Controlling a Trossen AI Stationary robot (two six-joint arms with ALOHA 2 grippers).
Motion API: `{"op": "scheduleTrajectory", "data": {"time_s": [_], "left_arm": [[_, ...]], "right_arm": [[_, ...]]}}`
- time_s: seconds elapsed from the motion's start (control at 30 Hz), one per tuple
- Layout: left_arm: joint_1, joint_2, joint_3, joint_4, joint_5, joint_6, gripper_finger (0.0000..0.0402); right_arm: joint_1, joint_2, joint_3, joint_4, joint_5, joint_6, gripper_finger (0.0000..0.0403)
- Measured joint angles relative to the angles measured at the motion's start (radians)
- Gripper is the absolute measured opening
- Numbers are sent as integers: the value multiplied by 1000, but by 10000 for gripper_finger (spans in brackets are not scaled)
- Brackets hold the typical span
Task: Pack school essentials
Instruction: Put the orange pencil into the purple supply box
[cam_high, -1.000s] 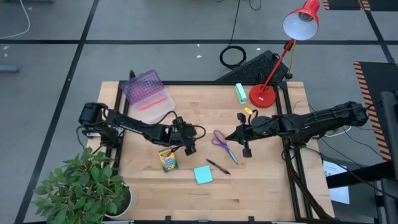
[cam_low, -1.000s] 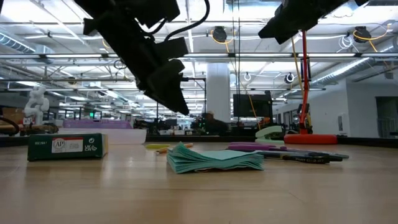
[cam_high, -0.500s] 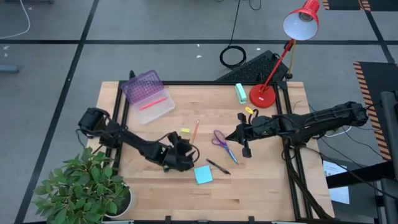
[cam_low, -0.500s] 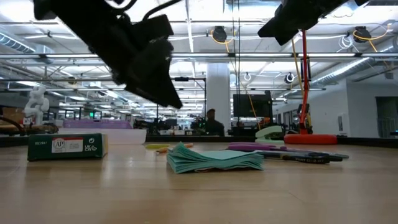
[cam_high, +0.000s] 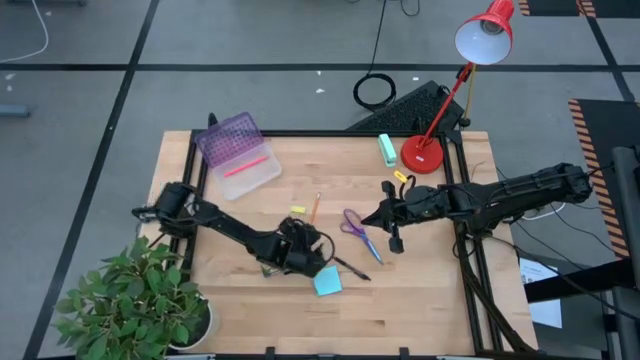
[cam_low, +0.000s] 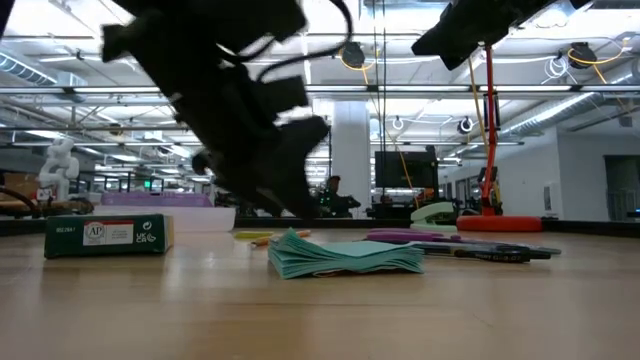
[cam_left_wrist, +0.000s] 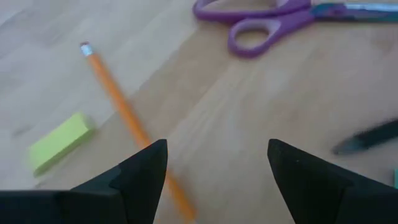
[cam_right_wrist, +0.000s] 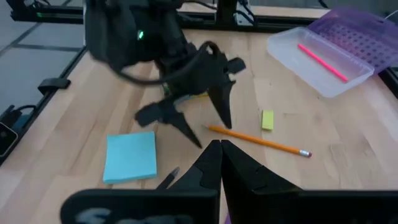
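On the pale wooden counter (cam_high: 420, 300) we see the left gripper (cam_high: 312, 250) low near the middle, its two dark wedge-shaped fingers (cam_left_wrist: 140, 171) spread apart and empty, hanging over bare grain just beside the slim orange pencil (cam_left_wrist: 124, 121) and the small yellow eraser (cam_left_wrist: 61, 139), a blunt little block. Near its tips lies the square light-blue pad (cam_high: 326, 282), which from the low view shows as a slightly fanned stack of thin sheets (cam_low: 345, 255). A black pen (cam_high: 352, 268) lies between the pad and the purple-handled scissors (cam_high: 356, 228), whose looped plastic handles curve smoothly and whose blades point toward the counter's front. The crayon box (cam_low: 108, 236), a flat green-sided carton with printed labels, sits off to one side in the low view; from above the arm covers it. At the far left corner stands a clear plastic case (cam_high: 240, 160) with a perforated purple lid tipped open, and a pink pen (cam_high: 245, 166) lies slantwise inside it. The right gripper (cam_high: 384, 218) hangs above the counter just right of the scissors, its fingers (cam_right_wrist: 214, 163) pressed together on nothing. A red lamp (cam_high: 440, 110) stands at the far right, with a mint-green block (cam_high: 387, 149) beside its round base.
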Motion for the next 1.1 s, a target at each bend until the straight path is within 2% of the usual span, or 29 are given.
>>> {"op": "scheduleTrajectory", "data": {"time_s": [0.1,0.37,0.77,1.1], "left_arm": [[7,37,47,-112,-18,-27,282],[29,76,88,-169,5,-95,280],[42,80,91,-219,28,-149,179],[55,78,80,-244,49,-157,157]], "right_arm": [[0,-1,0,2,0,0,0],[0,-1,0,-10,-1,0,0],[0,-1,0,-9,-3,0,0],[0,-1,0,-9,-3,0,0]]}}
